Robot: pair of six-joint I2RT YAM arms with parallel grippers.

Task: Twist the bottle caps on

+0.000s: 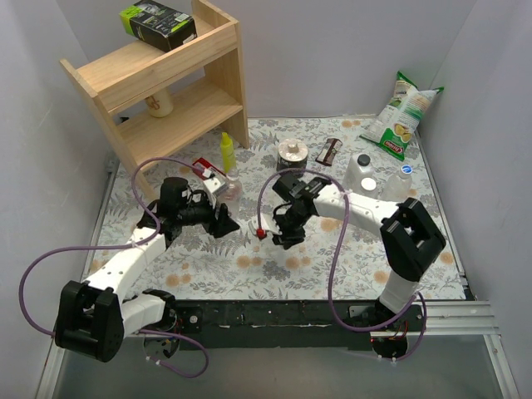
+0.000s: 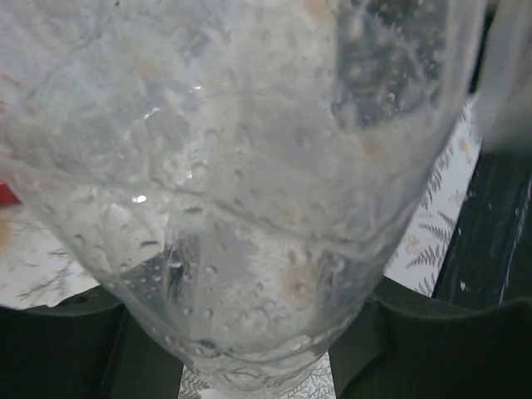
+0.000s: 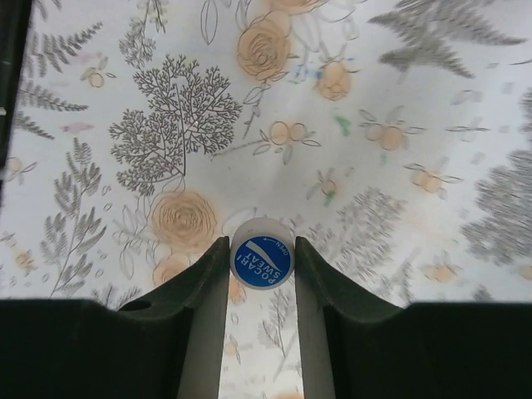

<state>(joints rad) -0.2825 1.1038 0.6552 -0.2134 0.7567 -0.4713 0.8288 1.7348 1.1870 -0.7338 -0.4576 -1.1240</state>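
My left gripper [image 1: 223,219] is shut on a clear bottle [image 1: 232,188] at the middle left of the table. In the left wrist view the wet see-through bottle [image 2: 249,166] fills the frame between my dark fingers [image 2: 58,349]. My right gripper [image 1: 283,233] is shut on a white cap with a blue Pocari Sweat top [image 3: 262,253]. The cap sits between the fingertips, just over the floral cloth [image 3: 374,100]. The two grippers are a short way apart. Another clear bottle with a blue cap [image 1: 402,178] stands at the right.
A small red piece [image 1: 261,233] is fixed on my right gripper. A yellow squeeze bottle [image 1: 225,152], a round tin [image 1: 293,153], a brown bar [image 1: 330,150], a white carton with a black cap [image 1: 362,170] and a chips bag [image 1: 403,112] stand further back. A wooden shelf [image 1: 166,79] is at the back left.
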